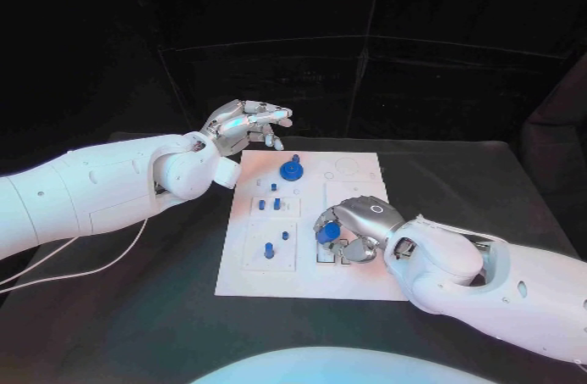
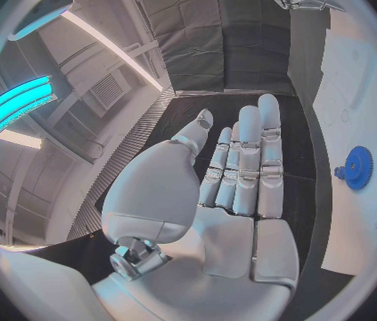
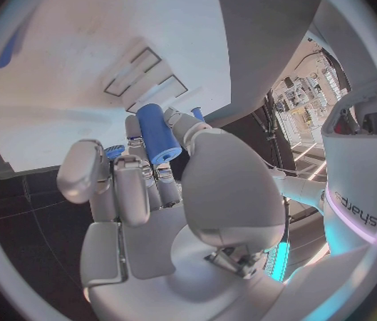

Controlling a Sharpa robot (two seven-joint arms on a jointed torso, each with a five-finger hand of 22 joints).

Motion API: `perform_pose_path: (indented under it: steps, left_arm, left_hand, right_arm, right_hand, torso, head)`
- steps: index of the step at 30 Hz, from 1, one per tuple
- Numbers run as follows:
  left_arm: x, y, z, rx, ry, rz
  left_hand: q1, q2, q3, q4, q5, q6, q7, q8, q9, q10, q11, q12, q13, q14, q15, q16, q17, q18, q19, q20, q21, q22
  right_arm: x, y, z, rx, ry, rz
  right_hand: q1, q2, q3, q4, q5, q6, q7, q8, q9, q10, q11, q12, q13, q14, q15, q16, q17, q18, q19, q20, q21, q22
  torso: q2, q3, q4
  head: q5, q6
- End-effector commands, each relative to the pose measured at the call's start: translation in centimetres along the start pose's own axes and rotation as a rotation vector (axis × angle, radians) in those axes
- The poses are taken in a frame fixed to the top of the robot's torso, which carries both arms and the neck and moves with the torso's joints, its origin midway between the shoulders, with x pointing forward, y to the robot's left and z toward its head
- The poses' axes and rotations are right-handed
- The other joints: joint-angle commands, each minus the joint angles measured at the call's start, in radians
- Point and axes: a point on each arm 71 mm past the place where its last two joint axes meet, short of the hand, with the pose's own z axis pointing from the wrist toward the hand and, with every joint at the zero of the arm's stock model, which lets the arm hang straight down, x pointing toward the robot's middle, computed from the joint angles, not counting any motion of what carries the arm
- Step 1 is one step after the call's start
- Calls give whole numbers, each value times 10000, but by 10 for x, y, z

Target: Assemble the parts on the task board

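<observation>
Silver right hand grips blue cylinder over task board; left hand released.

The lower right part of the task board is covered by the right hand, by which a blue cylinder is held just above the board. The board's upper left corner is crowded by the left hand, held with fingers apart. The upper middle is blocked by a blue gear, and small blue pegs stand in the left column. Bare board is seen at the upper right and along the bottom edge.
</observation>
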Motion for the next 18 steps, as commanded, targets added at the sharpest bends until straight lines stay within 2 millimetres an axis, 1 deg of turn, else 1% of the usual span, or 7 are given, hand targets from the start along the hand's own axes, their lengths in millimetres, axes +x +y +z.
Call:
perform_pose_path:
  steps: [1,5,15,18]
  left_arm:
    - [1,-1,0,40,168,-33]
    - [1,-1,0,33,180,-39]
    - [2,-1,0,4,206,-50]
    - [2,-1,0,-6,208,-50]
  left_hand:
    - [-3,87,-58,-23,7,-64,22,27,-9,-68,33,44,-16,-60,-12,-17,-17,45,100,3,-41,-9]
    - [-3,87,-58,-23,7,-64,22,27,-9,-68,33,44,-16,-60,-12,-17,-17,45,100,3,-41,-9]
    - [-3,87,-58,-23,7,-64,22,27,-9,-68,33,44,-16,-60,-12,-17,-17,45,100,3,-41,-9]
    - [2,90,-63,-27,7,-71,24,25,-10,-77,35,45,-17,-62,-10,-17,-18,44,101,4,-44,-12]
  right_arm:
    - [-2,2,1,116,-92,-1334]
    - [-2,5,2,129,-176,-1721]
    - [-1,7,4,153,-107,-2121]
    - [-1,7,5,202,-11,-2189]
  right_hand:
    - [5,-136,-3,66,-19,517,395,-87,-25,-15,-194,110,-22,536,-36,-66,241,199,-39,-20,-75,-19]
    - [-36,-222,-24,98,17,533,335,-150,-48,2,-230,153,-51,527,-68,-101,191,206,-51,-51,-107,-66]
    - [-105,-345,-63,161,-17,495,278,-276,-95,-107,-266,161,-122,514,-103,-156,119,231,-110,-92,-206,-219]
    - [-301,-481,-208,318,-139,351,300,-444,-157,-231,-254,177,-179,497,-97,-219,37,238,-134,-98,-265,-292]
  torso:
    - [4,-1,-2]
    - [-1,-4,1]
    - [-1,-5,11]
    - [0,-4,13]
  head:
    - [-13,-4]
    - [-12,-6]
    - [-7,-28]
    - [-13,-33]
